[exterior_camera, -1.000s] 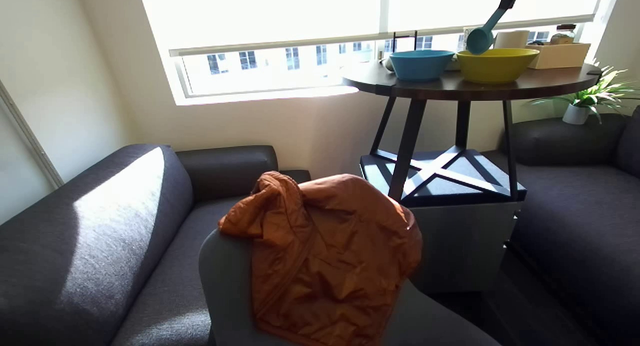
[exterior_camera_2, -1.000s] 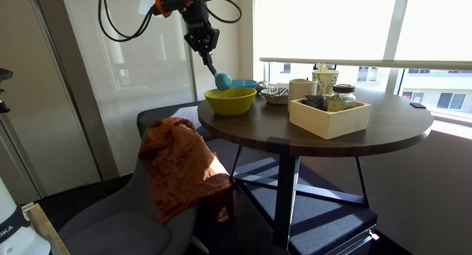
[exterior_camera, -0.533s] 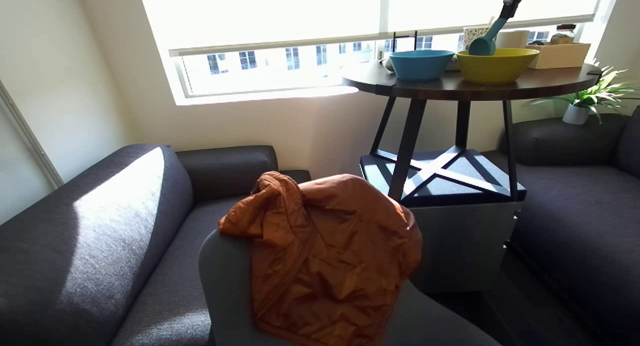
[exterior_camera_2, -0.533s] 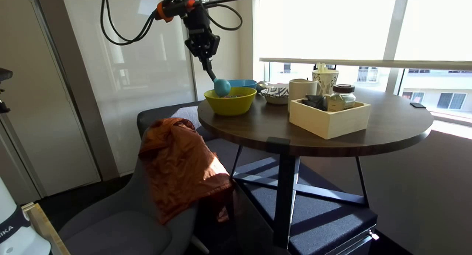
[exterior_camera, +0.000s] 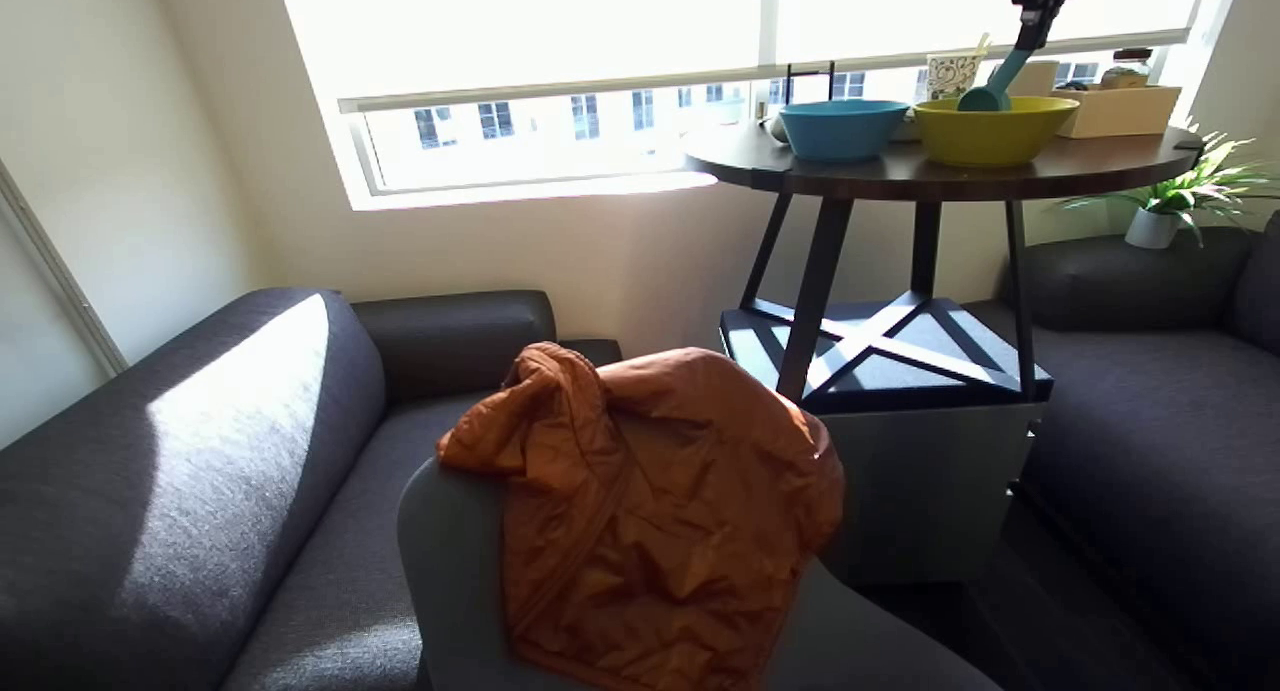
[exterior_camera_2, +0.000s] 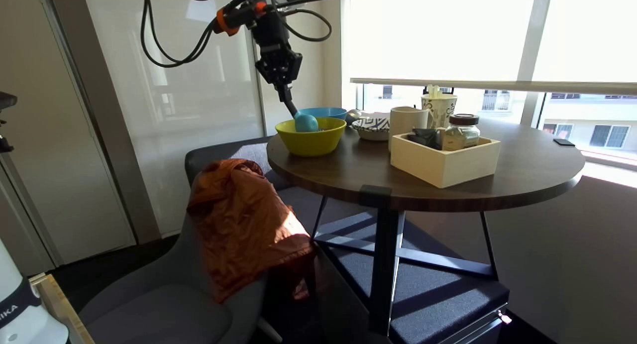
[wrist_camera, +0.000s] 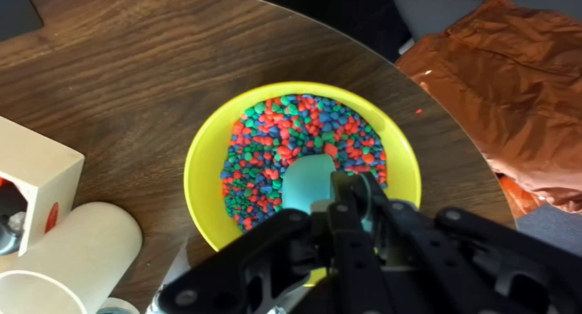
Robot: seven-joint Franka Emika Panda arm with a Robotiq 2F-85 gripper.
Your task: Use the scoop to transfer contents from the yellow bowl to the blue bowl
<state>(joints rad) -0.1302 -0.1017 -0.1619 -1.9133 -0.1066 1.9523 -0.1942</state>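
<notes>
Wrist view: gripper (wrist_camera: pixel 353 181) clamps the scoop (wrist_camera: pixel 305 182), its head inside the yellow bowl (wrist_camera: pixel 207 168); contact with the coloured pebbles (wrist_camera: pixel 273 139) unclear. Apparently scooping; next calls for digging in, lifting level towards the blue bowl (exterior_camera: pixel 843 134) just beside.

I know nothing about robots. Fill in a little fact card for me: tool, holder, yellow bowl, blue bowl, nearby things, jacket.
Tool: teal scoop, its head inside the yellow bowl
Holder: black gripper, closed on the scoop's handle
Yellow bowl: red, green and blue pebble-like bits
Blue bowl: beside the yellow one; contents not visible
Also on the table: patterned bowl, patterned cup, pale mug, pale box holding a jar
Jacket: orange-brown, draped over a grey chair
</notes>
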